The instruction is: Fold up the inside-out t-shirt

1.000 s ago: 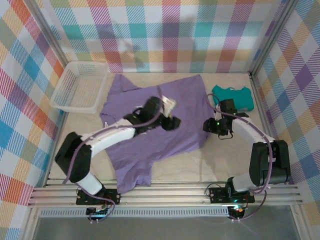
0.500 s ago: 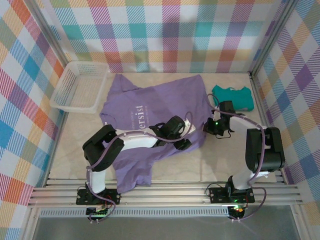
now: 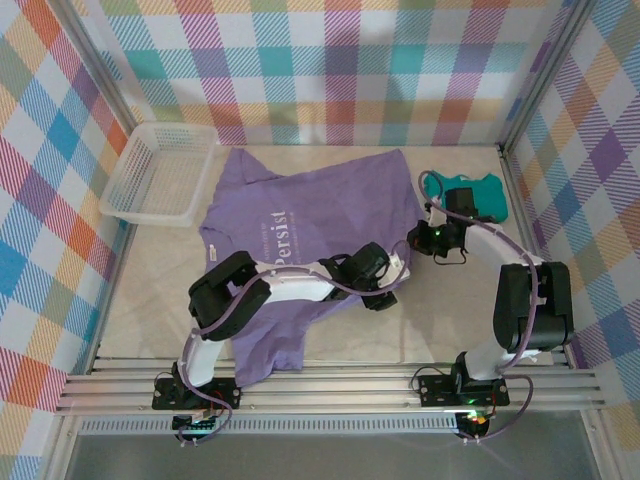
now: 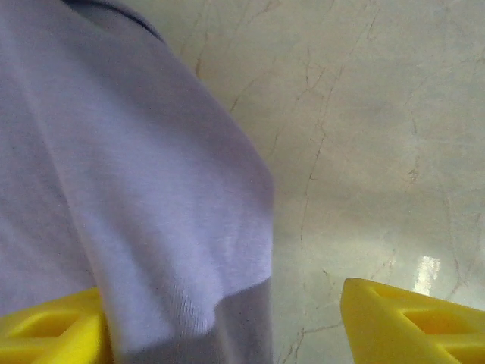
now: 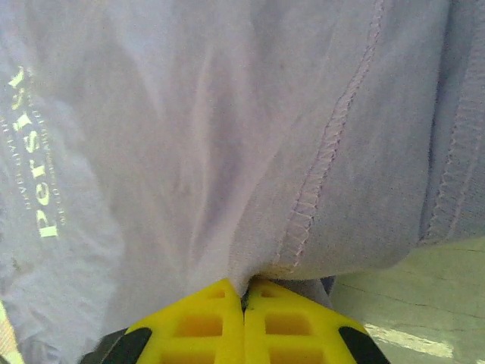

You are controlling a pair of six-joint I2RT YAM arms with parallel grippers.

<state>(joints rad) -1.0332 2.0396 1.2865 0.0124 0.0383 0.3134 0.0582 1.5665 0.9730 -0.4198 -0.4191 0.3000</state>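
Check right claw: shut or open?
Shut on the t-shirt: the right claw has yellow fingers touching, purple fabric bunched into their tips.

A white plastic mesh basket sits at the far left of the pale marbled table, beside the wall. A small teal-green garment lies at the far right. Pastel plaid walls enclose the table; aluminium rails run along its near edge

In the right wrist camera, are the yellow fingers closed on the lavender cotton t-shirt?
Yes, the right gripper has its yellow tips together, pinching a seamed fold of the lavender cotton t-shirt.
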